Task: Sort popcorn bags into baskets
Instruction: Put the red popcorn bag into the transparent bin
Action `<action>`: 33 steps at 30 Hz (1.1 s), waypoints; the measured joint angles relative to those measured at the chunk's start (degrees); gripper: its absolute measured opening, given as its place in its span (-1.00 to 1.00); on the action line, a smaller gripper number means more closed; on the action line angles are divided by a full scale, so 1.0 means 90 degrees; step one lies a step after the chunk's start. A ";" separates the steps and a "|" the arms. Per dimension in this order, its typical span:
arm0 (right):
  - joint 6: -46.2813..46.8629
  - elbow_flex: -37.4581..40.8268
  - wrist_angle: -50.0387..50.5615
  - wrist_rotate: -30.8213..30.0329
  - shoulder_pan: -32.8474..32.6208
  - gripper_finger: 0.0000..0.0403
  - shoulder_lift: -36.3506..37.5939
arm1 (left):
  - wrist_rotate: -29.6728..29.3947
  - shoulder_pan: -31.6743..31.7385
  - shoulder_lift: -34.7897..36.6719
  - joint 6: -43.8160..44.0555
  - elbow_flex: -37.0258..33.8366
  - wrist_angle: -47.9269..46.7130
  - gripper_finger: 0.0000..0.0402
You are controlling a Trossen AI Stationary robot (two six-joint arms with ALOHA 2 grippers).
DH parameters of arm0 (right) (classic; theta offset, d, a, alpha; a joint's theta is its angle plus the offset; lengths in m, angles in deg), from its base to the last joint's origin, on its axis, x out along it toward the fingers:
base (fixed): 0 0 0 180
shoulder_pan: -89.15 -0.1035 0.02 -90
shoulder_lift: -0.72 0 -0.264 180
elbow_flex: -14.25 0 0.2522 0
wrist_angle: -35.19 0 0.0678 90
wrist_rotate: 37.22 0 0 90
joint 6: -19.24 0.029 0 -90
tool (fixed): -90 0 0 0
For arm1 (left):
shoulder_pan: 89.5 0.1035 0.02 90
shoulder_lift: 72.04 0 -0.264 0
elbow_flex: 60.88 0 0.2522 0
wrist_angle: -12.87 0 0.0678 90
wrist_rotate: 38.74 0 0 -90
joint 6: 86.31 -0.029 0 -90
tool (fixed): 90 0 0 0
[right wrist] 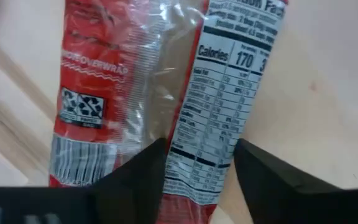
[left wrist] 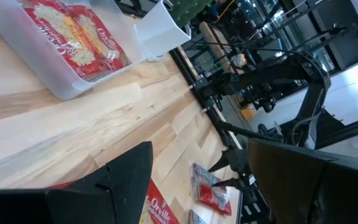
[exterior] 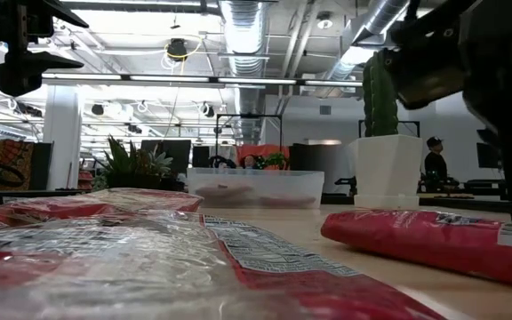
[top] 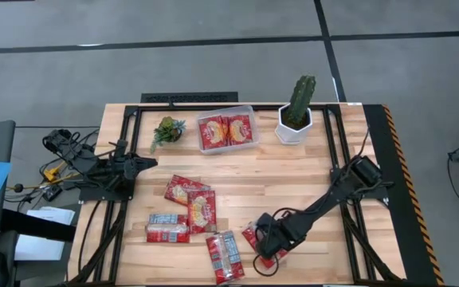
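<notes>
- Fingers of the right pincer (right wrist: 194, 163) spread apart, straddling the end of a red bag (right wrist: 185, 93) flat on the desk (top: 293, 171), not yet squeezing it.
- Bags lie loose nearby (top: 190, 209); two sit in the tub (top: 226, 129) at the far edge.
- Left pincer (left wrist: 194, 180) waits, open and empty, at the desk's left.

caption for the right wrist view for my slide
Right claw, open, straddling the edge of a red popcorn bag lying nutrition-label up on the wooden table.
</notes>
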 joint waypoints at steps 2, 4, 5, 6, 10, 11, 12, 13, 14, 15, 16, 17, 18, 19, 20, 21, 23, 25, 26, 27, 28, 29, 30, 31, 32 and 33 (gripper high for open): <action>-0.0117 -0.0001 -0.0045 0.0112 0.0073 -0.21 -0.0015 | 0.0001 0.0000 0.0000 0.0013 0.0001 -0.0025 0.24; -0.0222 -0.0001 -0.0050 0.0146 0.0150 -0.48 -0.0023 | 0.0000 0.0000 0.0000 0.0060 -0.0001 -0.0068 0.24; -0.0267 0.0003 -0.0028 0.0152 0.0203 -0.62 -0.0023 | 0.0000 0.0002 0.0000 0.0097 0.0001 -0.0079 0.24; -0.0345 0.0003 0.0009 0.0179 0.0250 -0.77 -0.0012 | -0.0002 0.0000 0.0000 0.0120 0.0001 -0.0092 0.24; -0.0809 0.0019 0.0086 0.0230 0.0526 -0.93 0.0058 | -0.0002 0.0002 0.0000 0.0131 0.0001 -0.0093 0.24; -0.0950 0.0026 0.0135 0.0268 0.0600 -0.94 0.0104 | -0.0002 0.0000 0.0000 0.0131 0.0000 -0.0093 0.24; -0.1135 0.0028 0.0135 0.0286 0.0671 -0.96 0.0151 | -0.0003 0.0000 0.0000 0.0133 0.0001 -0.0093 0.24; -0.1302 0.0028 0.0115 0.0278 0.0743 -0.97 0.0191 | -0.0005 0.0002 0.0000 0.0133 0.0001 -0.0093 0.24; -0.1417 0.0029 0.0151 0.0280 0.0823 -0.97 0.0253 | -0.0002 0.0001 0.0000 0.0134 0.0001 -0.0093 0.24; -0.1530 0.0037 0.0204 0.0281 0.0908 -0.97 0.0337 | -0.0002 -0.0001 0.0000 0.0144 0.0000 -0.0093 0.24; -0.1652 0.0037 0.0230 0.0277 0.1002 -0.97 0.0436 | -0.0005 0.0001 0.0000 0.0169 0.0001 -0.0093 0.24; -0.1764 0.0036 0.0245 0.0272 0.1102 -0.98 0.0544 | -0.0005 0.0002 0.0000 0.0174 0.0001 -0.0093 0.24; -0.1871 0.0033 0.0264 0.0256 0.1200 -0.98 0.0646 | -0.0003 0.0002 0.0000 0.0177 -0.0001 -0.0093 0.24; -0.1977 0.0033 0.0300 0.0194 0.1299 -0.98 0.0745 | -0.0005 -0.0001 0.0000 0.0177 0.0001 -0.0093 0.24; -0.2088 0.0033 0.0319 0.0156 0.1410 -0.98 0.0844 | -0.0006 0.0002 0.0000 0.0177 -0.0001 -0.0093 0.24; -0.2198 0.0033 0.0334 0.0123 0.1523 -0.98 0.0952 | -0.0005 0.0002 0.0000 0.0177 0.0001 -0.0099 0.24; -0.2440 0.0033 0.0345 0.0098 0.1773 -0.98 0.1150 | -0.0007 0.0002 0.0000 0.0177 0.0001 -0.0118 0.24; -0.2680 0.0030 0.0396 0.0080 0.2005 -0.98 0.1302 | -0.0007 -0.0001 0.0000 0.0153 -0.0001 -0.0118 0.24; -0.2766 0.0030 0.0466 0.0067 0.2108 -0.99 0.1370 | -0.0010 0.0001 0.0000 0.0146 0.0001 -0.0118 0.24; -0.2853 0.0030 0.0526 0.0062 0.2204 -0.99 0.1431 | -0.0012 0.0002 0.0000 0.0141 0.0001 -0.0118 0.24; -0.2945 0.0029 0.0549 0.0063 0.2285 -0.99 0.1474 | -0.0015 -0.0001 0.0000 0.0132 0.0001 -0.0118 0.24; -0.3082 0.0025 0.0565 0.0064 0.2359 -0.98 0.1507 | -0.0015 0.0000 0.0000 0.0109 0.0001 -0.0118 0.24; -0.3224 0.0025 0.0586 0.0090 0.2413 -0.97 0.1527 | -0.0014 0.0000 0.0000 0.0071 0.0000 -0.0118 0.24; -0.3311 0.0025 0.0625 0.0117 0.2454 -0.93 0.1529 | -0.0014 0.0001 0.0000 0.0054 0.0001 -0.0118 0.24; -0.3386 0.0025 0.0654 0.0182 0.2494 -0.87 0.1531 | -0.0013 0.0002 0.0000 0.0008 -0.0002 -0.0118 0.24; -0.3486 0.0025 0.0672 0.0247 0.2528 -0.79 0.1531 | -0.0012 0.0001 0.0000 -0.0030 0.0001 -0.0118 0.24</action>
